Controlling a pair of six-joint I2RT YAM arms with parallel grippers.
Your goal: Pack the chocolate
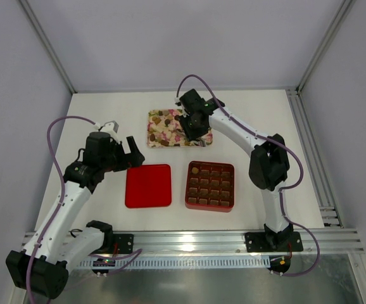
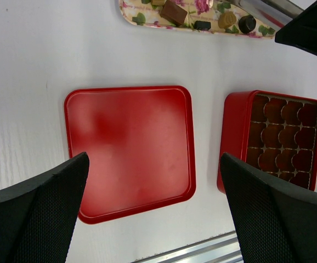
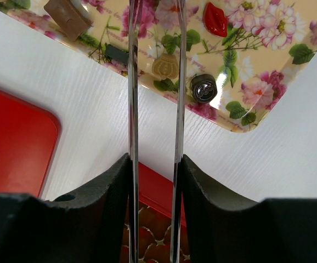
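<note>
The chocolate pieces lie on the floral tray (image 1: 161, 130), dark brown, tan and cream. One piece (image 1: 195, 170) sits in the far left cell of the red box (image 1: 209, 185). My right gripper (image 1: 192, 130) is shut on metal tweezers (image 3: 132, 82) over the tray's near right corner. The tweezer blades stand apart on either side of a tan round chocolate (image 3: 165, 66). A dark round chocolate (image 3: 202, 87) lies just to its right. My left gripper (image 1: 129, 152) is open and empty above the red lid (image 2: 128, 142).
The red lid (image 1: 148, 185) lies flat to the left of the box, whose gridded cells (image 2: 282, 137) show in the left wrist view. A brown square piece (image 3: 67, 17) and a red lip-shaped piece (image 3: 214, 19) also lie on the tray (image 3: 257, 82).
</note>
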